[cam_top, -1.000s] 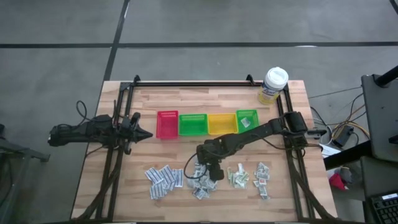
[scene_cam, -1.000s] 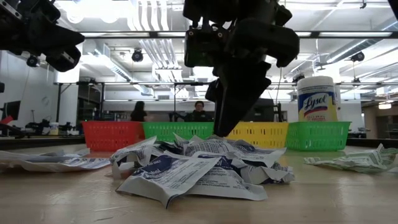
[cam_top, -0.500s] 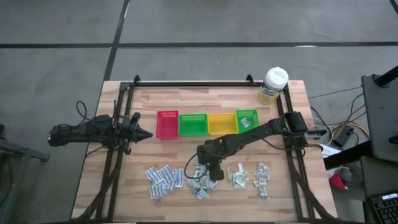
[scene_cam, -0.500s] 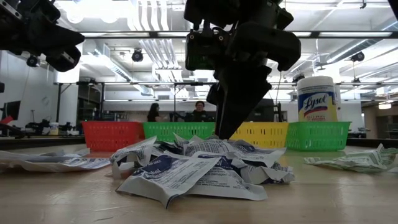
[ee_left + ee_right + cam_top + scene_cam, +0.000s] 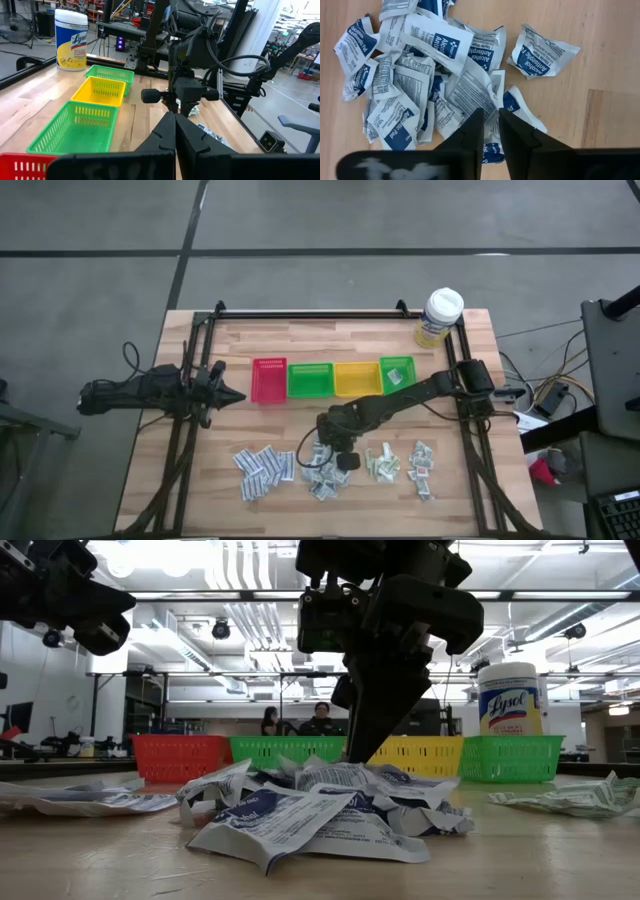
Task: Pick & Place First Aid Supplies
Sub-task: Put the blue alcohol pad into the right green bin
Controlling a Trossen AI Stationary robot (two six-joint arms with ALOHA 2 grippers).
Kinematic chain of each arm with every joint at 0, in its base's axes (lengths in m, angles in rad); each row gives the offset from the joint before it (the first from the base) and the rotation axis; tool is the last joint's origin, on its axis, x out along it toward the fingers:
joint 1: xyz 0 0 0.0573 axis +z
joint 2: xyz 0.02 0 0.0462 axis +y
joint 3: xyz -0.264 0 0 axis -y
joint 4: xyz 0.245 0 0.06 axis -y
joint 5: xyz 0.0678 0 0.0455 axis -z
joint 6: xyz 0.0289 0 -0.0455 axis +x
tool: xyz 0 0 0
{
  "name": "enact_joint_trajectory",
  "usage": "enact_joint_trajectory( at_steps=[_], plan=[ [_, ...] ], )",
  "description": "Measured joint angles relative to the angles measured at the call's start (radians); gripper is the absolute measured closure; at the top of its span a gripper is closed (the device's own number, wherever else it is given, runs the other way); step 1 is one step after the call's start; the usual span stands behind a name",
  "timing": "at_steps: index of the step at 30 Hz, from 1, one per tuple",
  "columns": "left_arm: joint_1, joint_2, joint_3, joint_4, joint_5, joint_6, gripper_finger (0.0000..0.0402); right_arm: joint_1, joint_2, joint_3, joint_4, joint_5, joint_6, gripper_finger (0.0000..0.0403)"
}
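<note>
Right wrist view is showing the right gripper [image 5: 490, 131] holding still down at the middle heap of alcohol pads [image 5: 435, 75], its two dark fingers [image 5: 470, 132] drawn close with only a thin slot left, and the folded edge of one white-blue pad [image 5: 492, 127] sitting in that slot. I cannot tell yet whether the pad is truly being pinched or just nudged. The rest of the heap is lying directly under and ahead of the fingertips; one stray pad [image 5: 542, 52] is resting apart, off to the far side.

Doing this step well, as I judge it: finishing the squeeze before lifting, taking one pad only, and rising straight up so neighbours are not dragged along. The pads overlap heavily here, so a double pick looks like the main risk. The bins [image 5: 330, 378] are waiting beyond the gripper, toward the back of the table [image 5: 470, 340], with the wipes tub [image 5: 440, 315] past them at the corner.

Left gripper [image 5: 175, 131] is parked well away at the table's left side, fingers pressed together, holding nothing.

Change from a second ago: in the high view the right gripper [image 5: 335, 455] is sitting over the same spot of the heap, but its fingers are closing in from a wider spread. The piles and the left arm are unchanged.
</note>
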Motion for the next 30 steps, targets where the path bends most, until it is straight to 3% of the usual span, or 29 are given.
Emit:
enact_joint_trajectory(
  at_steps=[8, 30],
  plan=[
    [0.0, 0.0, 0.0, 0.0, 0.0, 0.0, 0.0401, 0.0, 0.0, 0.0, 0.0, 0.008, -0.004, 0.0393],
    [0.0, 0.0, 0.0, 0.0, 0.0, 0.0, 0.0401, -0.002, -0.078, 0.032, -0.053, 0.019, -0.054, 0.0394]
  ],
)
